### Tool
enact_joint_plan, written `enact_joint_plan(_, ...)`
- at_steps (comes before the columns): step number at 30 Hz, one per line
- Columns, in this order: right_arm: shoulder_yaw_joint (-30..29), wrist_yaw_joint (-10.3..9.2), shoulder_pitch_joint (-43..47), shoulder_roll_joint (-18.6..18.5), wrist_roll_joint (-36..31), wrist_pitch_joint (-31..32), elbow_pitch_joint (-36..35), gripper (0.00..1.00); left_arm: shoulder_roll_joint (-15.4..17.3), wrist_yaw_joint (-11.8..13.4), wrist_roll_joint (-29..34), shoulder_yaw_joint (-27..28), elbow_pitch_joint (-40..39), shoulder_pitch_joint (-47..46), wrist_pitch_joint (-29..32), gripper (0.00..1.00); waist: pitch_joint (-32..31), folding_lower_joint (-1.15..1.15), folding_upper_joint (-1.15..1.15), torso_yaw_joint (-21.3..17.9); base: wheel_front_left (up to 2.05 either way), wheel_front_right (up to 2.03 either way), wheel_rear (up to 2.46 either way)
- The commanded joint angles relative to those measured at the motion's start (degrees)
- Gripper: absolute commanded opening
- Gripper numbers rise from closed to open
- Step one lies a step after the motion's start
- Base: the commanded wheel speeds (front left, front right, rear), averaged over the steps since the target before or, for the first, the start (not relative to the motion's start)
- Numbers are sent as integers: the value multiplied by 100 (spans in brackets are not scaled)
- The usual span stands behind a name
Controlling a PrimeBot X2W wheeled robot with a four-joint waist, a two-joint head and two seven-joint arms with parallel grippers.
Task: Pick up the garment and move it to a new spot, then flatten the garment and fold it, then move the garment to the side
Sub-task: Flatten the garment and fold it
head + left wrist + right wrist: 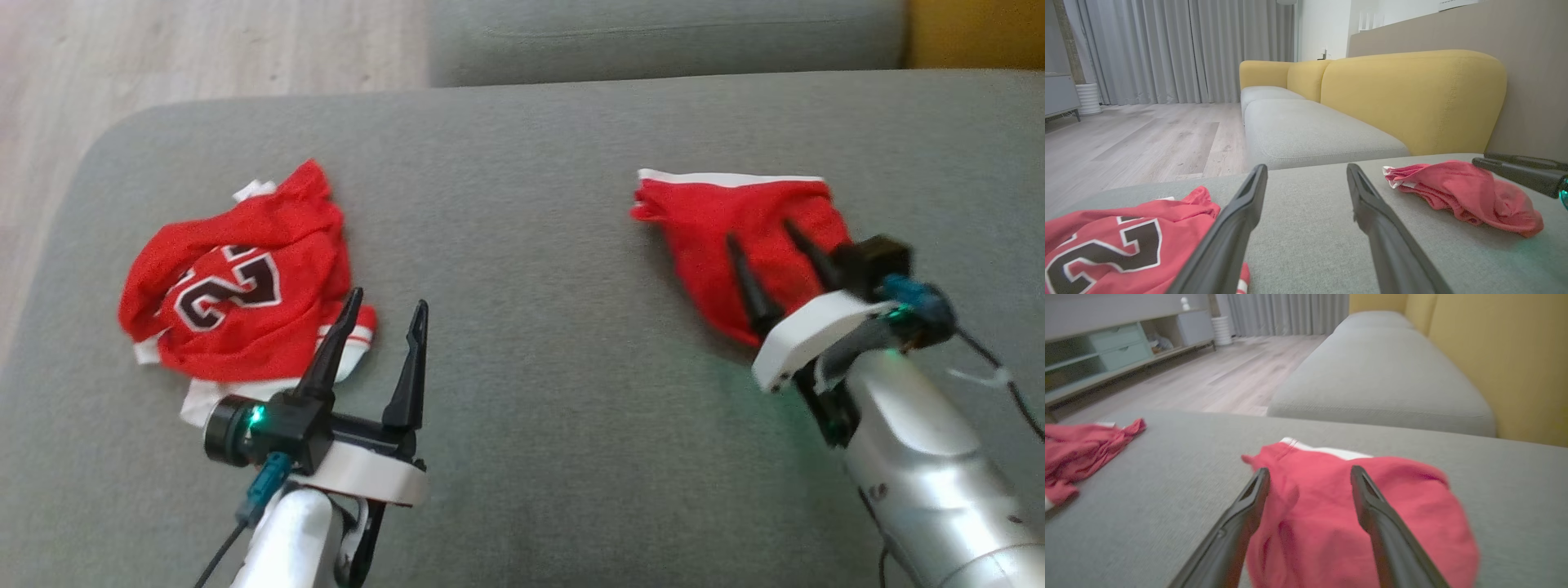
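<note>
**Right gripper (pixel 761 231) open above red garment (pixel 702 216)**

Its fingers stand spread and grip nothing (contact with the cloth cannot be judged). The red garment lies crumpled at centre right of the head view, white band toward the top of the frame, on the grey cushion (pixel 555 163). The left gripper (pixel 388 299), lower left, is also spread and empty. It sits just beside a numbered red jersey (pixel 237 269), well apart from the red garment.

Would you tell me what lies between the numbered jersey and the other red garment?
Bare grey cushion and the left end effector beside the jersey, in the head view.
</note>
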Motion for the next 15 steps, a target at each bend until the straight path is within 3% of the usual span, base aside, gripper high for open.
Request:
enact_joint_plan(1, -53, -5, 69, 45, -53, -83, -244, 100, 4, 34, -43, 257, -219, -126, -36, 100, -55, 0, 0, -118, 0, 0, 0)
enact_joint_plan(7, -1264, -5, 857, 286, -804, -92, -1583, 100, 3, 49, -38, 312, -335, -89, -36, 100, -77, 0, 0, -509, 0, 0, 0)
enact_joint_plan(15, -2270, -5, 1872, 698, -1715, -93, -2750, 100, 2, 101, -99, 337, -383, 32, -36, 100, -90, 0, 0, -810, 0, 0, 0)
